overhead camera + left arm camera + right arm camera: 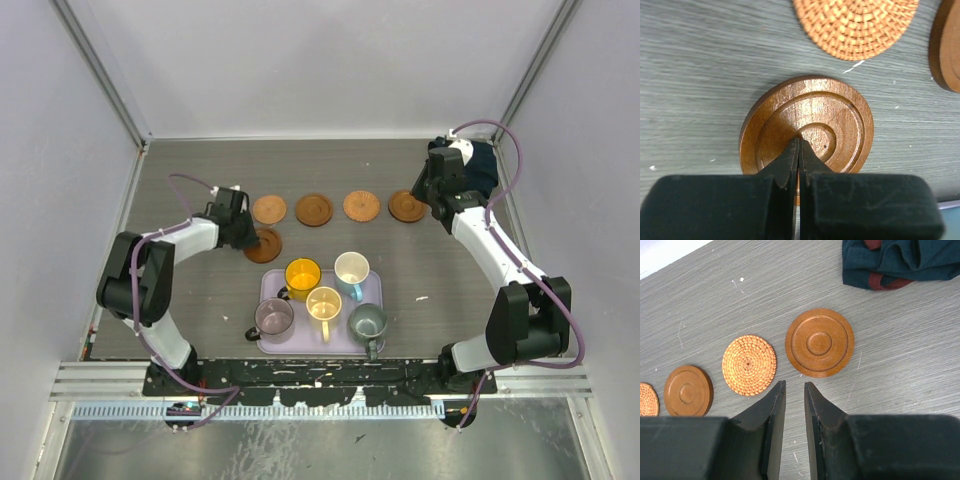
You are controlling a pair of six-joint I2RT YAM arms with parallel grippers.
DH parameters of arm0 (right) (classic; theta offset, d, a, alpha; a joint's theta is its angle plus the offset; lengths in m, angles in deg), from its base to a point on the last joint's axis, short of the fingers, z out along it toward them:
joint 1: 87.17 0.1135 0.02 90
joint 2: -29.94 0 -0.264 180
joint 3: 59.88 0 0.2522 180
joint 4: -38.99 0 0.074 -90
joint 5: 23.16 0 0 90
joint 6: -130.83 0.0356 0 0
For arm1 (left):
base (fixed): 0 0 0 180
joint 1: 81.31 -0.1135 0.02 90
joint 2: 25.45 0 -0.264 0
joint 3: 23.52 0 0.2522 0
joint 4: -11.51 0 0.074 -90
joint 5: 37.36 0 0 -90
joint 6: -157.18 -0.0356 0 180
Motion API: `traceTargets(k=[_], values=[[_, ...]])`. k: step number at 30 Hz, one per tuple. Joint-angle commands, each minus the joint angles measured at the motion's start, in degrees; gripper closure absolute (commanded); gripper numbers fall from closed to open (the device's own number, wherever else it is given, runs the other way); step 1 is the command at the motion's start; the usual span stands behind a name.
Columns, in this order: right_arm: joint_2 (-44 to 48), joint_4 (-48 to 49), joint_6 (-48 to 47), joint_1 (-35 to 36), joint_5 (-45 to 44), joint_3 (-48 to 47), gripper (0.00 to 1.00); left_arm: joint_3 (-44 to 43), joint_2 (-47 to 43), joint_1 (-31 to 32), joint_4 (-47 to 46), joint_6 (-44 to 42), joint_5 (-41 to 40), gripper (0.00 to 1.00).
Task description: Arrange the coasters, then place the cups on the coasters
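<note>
The left hand [799, 142] has its fingers pressed together with nothing between them. Their tips sit over the inner rings of a dark wooden coaster [807, 125]; I cannot tell whether they touch it. That coaster lies flat toward the left side of the tabletop [200, 165], just nearer than the left end of a row of four coasters [314, 209], which runs left to right across the far half. The right hand [795, 385] hangs over bare tabletop, its fingers a narrow gap apart and holding nothing, just beside the rightmost coaster [820, 343] of the row. A dark blue cloth [890, 260] lies crumpled beyond it, toward the far right corner. All five cups [323, 302] stand upright on a lavender tray [375, 290] near the middle of the near edge.
</note>
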Motion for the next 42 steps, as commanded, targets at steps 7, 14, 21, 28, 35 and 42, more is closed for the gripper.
traceTargets(k=[7,14,21,28,35,42], values=[[2.8,0.3,0.8,0.2,0.1,-1.6,0.73,1.7,-4.4,-3.4,16.1,1.2,-9.3,0.99],[2.6,-0.1,1.0,0.2,3.0,-1.5,0.72,0.0,-3.8,-9.8,16.5,1.0,-6.5,0.96],[2.3,-0.3,1.0,0.2,3.3,-1.2,0.72,-5.9,0.4,-12.9,16.4,0.5,-3.7,0.93],[1.8,-0.5,1.0,0.2,3.3,-1.1,0.72,-13.6,6.3,-13.7,16.7,0.0,-2.7,0.92],[1.3,-0.5,0.7,0.2,3.1,-1.0,0.72,-20.6,12.2,-15.4,17.4,0.2,-2.7,0.91],[0.8,-0.4,0.8,0.2,3.0,-0.9,0.72,-26.4,15.9,-17.4,17.9,-0.2,-2.0,0.91]])
